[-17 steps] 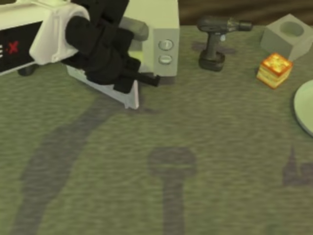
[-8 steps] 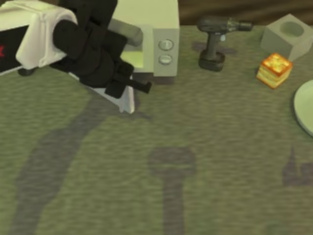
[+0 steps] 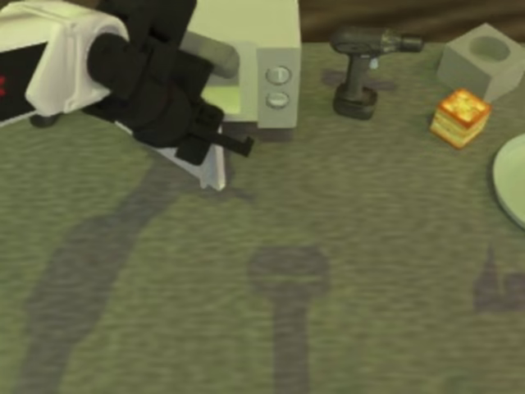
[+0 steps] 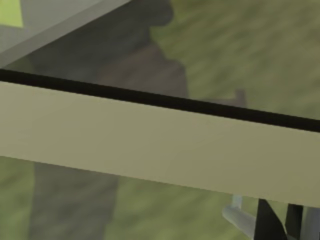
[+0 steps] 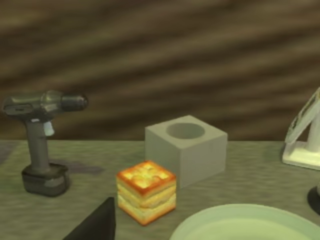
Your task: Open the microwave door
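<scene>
The cream-white microwave stands at the back left, two silver knobs on its front panel. The microwave door is swung out from the oven toward the table's front, mostly hidden under my left arm. My left gripper sits at the door's free edge. In the left wrist view the door's edge crosses the frame as a cream band. Below it, the black fingers are shut on the thin grey handle bar. My right arm is out of the top view; one fingertip shows alone, holding nothing.
A dark cordless drill stands to the right of the microwave. Farther right are a grey cube with a round hole and an orange layered block. A pale plate lies at the right edge.
Over the last second my left arm drew back to the left with the handle, swinging the door wider. In the last half second almost nothing moved.
</scene>
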